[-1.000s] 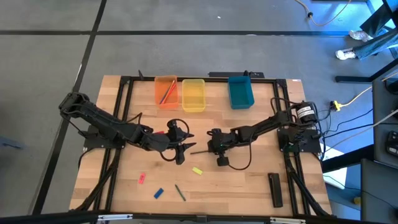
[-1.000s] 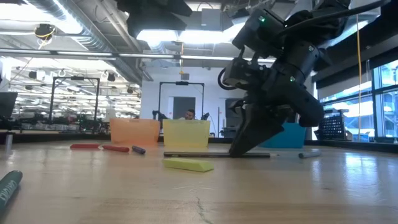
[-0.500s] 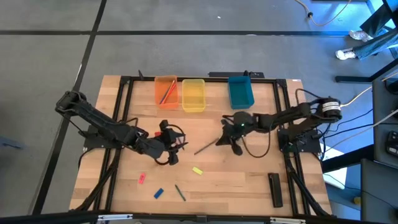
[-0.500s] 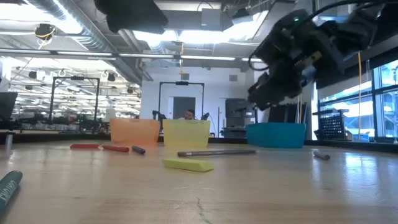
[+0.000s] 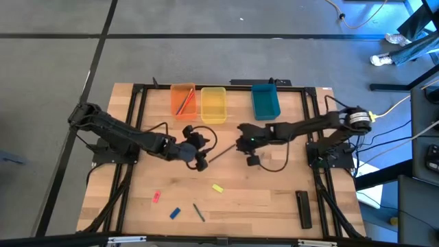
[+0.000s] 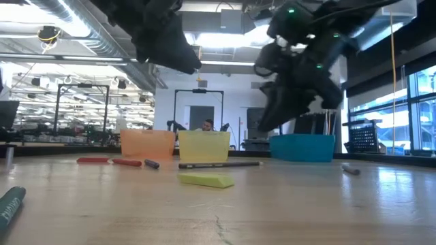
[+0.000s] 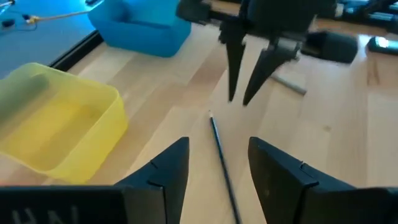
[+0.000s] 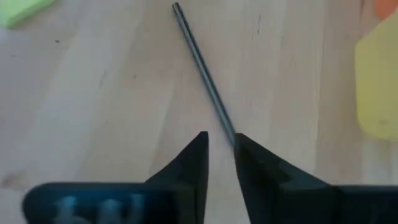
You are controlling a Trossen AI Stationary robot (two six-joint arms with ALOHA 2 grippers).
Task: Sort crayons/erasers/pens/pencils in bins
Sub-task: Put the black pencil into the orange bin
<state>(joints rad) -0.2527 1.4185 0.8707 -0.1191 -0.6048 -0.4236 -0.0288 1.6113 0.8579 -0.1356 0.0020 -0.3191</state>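
Pale wood planks make up the table (image 5: 274,199), with a big workshop hall visible behind it in the low view. Along the far edge stand three bins: the orange bin (image 5: 182,101) with a few red sticks inside, the yellow bin (image 5: 213,104) just beside it, and the teal bin (image 5: 265,101) set apart toward the right.

A thin dark pencil (image 5: 218,152) lies flat on the wood in the middle, between the two arms. The left gripper (image 5: 200,156) sits over one end of it, fingers (image 7: 168,171) spread apart on either side of the shaft. The right gripper (image 5: 241,143) is at the other end, its fingers (image 8: 194,163) nearly together with only a narrow slit between them, the pencil running behind the tip of the right-hand finger; they are above it, not touching it.

Nearer the front edge lie a yellow eraser (image 5: 217,188), a pink eraser (image 5: 156,197), a blue eraser (image 5: 175,213), a green pencil (image 5: 198,212) and a long black bar (image 5: 303,208).
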